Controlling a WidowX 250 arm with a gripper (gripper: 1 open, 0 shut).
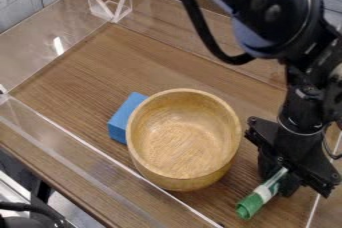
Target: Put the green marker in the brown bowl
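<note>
Green marker (pixel 262 197) lies on the table at near right, just right of the brown bowl (pixel 183 137). The gripper (pixel 286 175) is clamped on its white barrel. Lift straight up before crossing the rim.

Even, fairly bright indoor light, prob. from overhead; no hard shadows. Low-res pic, soft overall, fine detail lost. Wood worktop (pixel 94 67) reads warm w/ grain visible but smeared. Clear acrylic walls (pixel 54 44) catch white glare streaks along edges at far left and near left. Brown bowl (pixel 185 137) evenly lit inside, throws a soft dark shadow on its near side. Black arm (pixel 274 27) at right is underexposed, almost no surface detail, faint bluish sheen on the round joint. End effector (pixel 291 175) dark, jaw outline hard to read. Slight blur near right corner.
</note>
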